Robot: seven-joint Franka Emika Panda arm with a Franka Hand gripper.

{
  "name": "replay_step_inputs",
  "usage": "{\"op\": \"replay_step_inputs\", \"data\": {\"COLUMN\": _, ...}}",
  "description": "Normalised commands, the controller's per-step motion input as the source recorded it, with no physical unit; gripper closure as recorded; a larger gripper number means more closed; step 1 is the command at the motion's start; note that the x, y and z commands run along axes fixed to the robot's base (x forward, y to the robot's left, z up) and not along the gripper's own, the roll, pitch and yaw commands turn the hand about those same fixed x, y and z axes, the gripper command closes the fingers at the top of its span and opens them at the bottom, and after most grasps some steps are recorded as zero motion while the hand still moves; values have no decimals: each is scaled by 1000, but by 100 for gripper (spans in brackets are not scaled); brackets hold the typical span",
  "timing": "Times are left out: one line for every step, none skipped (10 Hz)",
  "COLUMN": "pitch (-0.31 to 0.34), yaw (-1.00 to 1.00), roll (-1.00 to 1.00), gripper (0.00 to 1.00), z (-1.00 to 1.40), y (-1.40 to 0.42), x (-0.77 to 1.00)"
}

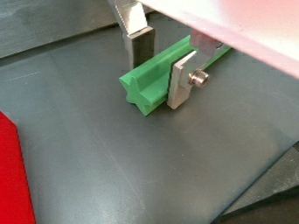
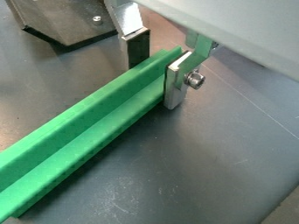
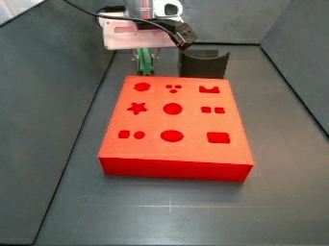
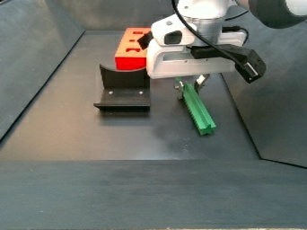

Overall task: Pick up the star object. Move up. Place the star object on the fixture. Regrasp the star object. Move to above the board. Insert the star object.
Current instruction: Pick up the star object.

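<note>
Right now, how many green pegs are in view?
1. The green peg lies on the floor beside the fixture, with the hand around one end. None shows elsewhere.

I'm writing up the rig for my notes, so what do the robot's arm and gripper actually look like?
The gripper has two flat silver plate fingers with dark pads; one plate carries a small silver bolt. Its body is a white housing, tinged pink in a side view. The arm above is white with a black joint section, and a black camera mount sticks out sideways.
</note>
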Motion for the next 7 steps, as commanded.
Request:
{"op": "replay_step_inputs", "data": {"pitch": 0, "yaw": 0, "roll": 0, "gripper": 100, "z": 0, "y": 0, "x": 0}}
{"op": "replay_step_inputs", "data": {"pitch": 0, "yaw": 0, "roll": 0, "gripper": 100, "z": 0, "y": 0, "x": 0}}
{"op": "replay_step_inputs", "data": {"pitch": 0, "yaw": 0, "roll": 0, "gripper": 100, "z": 0, "y": 0, "x": 0}}
{"op": "replay_step_inputs", "data": {"pitch": 0, "yaw": 0, "roll": 0, "gripper": 100, "z": 0, "y": 0, "x": 0}}
{"op": "replay_step_inputs", "data": {"pitch": 0, "yaw": 0, "roll": 0, "gripper": 100, "z": 0, "y": 0, "x": 0}}
{"op": "replay_step_inputs", "data": {"pitch": 0, "yaw": 0, "roll": 0, "gripper": 100, "z": 0, "y": 0, "x": 0}}
{"op": "replay_step_inputs", "data": {"pitch": 0, "yaw": 0, "roll": 0, "gripper": 100, "z": 0, "y": 0, "x": 0}}
